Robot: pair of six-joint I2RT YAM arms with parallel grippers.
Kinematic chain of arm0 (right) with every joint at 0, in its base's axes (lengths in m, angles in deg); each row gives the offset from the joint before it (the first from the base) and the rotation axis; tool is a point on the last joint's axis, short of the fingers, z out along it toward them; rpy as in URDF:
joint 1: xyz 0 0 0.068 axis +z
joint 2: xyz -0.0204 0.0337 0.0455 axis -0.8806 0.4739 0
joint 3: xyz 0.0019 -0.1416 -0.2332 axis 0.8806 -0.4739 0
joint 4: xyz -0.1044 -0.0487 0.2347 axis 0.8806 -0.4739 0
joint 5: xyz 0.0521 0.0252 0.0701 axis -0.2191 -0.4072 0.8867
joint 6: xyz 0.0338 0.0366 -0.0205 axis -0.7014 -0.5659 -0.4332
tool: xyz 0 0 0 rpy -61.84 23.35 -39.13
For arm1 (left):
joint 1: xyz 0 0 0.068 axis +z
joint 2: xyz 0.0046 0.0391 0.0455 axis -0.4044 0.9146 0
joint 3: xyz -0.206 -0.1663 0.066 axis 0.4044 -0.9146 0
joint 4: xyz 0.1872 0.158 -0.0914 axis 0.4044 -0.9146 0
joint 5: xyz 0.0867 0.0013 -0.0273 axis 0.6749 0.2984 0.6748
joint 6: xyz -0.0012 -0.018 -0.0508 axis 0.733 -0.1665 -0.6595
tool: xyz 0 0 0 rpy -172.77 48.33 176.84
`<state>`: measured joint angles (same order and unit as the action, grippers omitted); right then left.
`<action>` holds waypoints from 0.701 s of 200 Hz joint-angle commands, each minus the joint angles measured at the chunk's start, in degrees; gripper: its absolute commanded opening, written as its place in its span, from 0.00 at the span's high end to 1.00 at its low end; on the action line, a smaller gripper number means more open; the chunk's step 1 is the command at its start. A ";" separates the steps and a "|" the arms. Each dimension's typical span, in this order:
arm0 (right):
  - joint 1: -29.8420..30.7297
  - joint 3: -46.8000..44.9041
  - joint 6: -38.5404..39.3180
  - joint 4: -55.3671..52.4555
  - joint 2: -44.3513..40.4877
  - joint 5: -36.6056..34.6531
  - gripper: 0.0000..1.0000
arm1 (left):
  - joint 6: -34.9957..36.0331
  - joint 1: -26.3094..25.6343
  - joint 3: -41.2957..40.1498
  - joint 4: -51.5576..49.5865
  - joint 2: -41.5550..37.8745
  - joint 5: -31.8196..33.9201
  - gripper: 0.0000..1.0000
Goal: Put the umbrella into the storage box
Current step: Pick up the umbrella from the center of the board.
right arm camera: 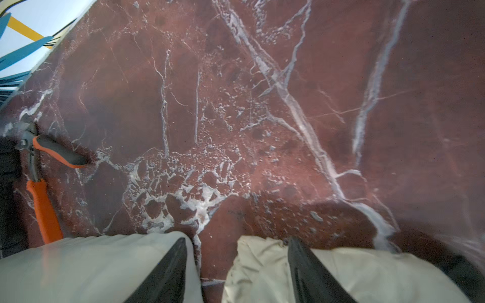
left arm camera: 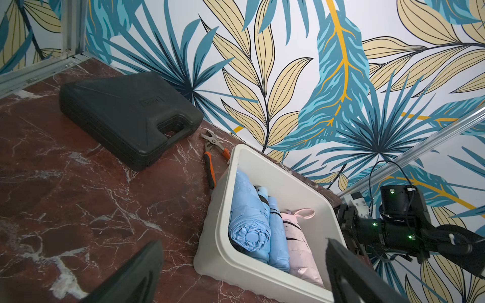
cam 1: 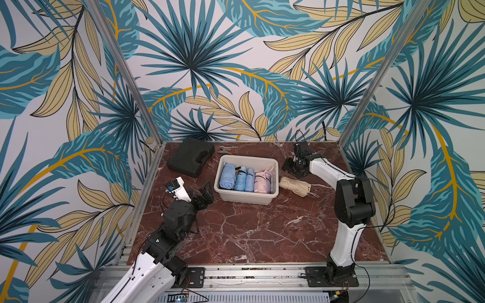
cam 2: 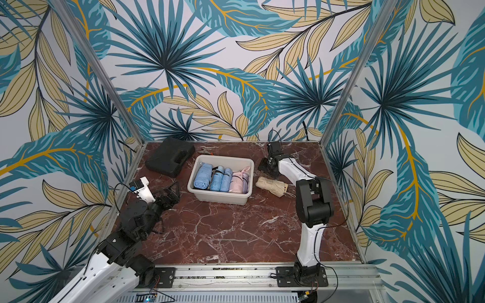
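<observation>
Risk: right hand, jaws apart and empty, spans storage box wall and beige umbrella at box's 3 o'clock; closing could clamp both.

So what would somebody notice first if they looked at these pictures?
Probably the big blue and yellow leaves on the walls around the red marble table. Then the white storage box in the middle, packed with blue umbrellas and a pink umbrella. A beige umbrella lies on the table just right of the box, with the robot's right hand low by its end.
</observation>
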<state>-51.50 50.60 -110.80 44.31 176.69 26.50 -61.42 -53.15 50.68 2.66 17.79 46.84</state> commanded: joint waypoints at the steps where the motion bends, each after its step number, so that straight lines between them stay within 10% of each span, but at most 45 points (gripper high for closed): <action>1: 0.07 0.05 -4.30 2.41 1.79 5.68 0.37 | 1.21 0.29 0.79 0.98 0.50 0.39 0.00; 79: 0.33 -19.64 -9.31 7.94 -10.66 10.03 0.37 | 0.46 0.28 0.13 2.69 1.63 -0.32 0.00; 140: 0.42 -25.80 -7.46 -2.03 -24.21 -2.91 0.25 | 0.76 0.30 0.08 3.06 1.57 -0.78 0.00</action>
<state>-51.28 26.27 -118.89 48.55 158.16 32.38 -61.31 -53.15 50.68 4.25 19.67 46.54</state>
